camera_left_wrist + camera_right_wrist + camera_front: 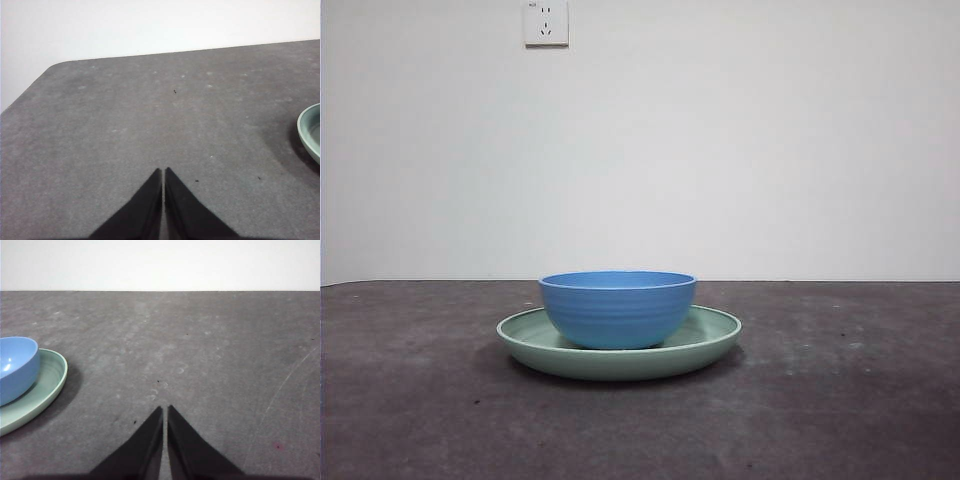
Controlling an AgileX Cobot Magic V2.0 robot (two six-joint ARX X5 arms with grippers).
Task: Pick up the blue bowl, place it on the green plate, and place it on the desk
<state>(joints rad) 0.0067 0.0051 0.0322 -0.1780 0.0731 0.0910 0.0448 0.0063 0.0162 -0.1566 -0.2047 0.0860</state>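
Blue bowl: the blue bowl [617, 308] sits upright inside the green plate [715, 335], roughly centred on it, its rim well above the plate's low rim.
Green plate: it lies flat on the desk [840, 400], about mid-width in the front view.
My left hand: my left hand [163, 172] hovers over bare desk with its jaws pressed together, holding nothing. In its wrist view only a sliver of the plate's rim [307, 131] shows at one edge; the bowl does not show at all.
My right hand: my right hand [164, 410] is also pressed together and empty. Its wrist view shows both the bowl [17, 367] and the plate [47, 390] off to one side.
Which way the bowl lies: to the side of each hand, not straight ahead of either, and apart from both.
Nearer arm: I judge the right, since more of the stack shows in its view.
Task stage: the bowl already rests on the plate; nothing looks to be left.
Next move calls for: keeping both hands still, jaws shut.
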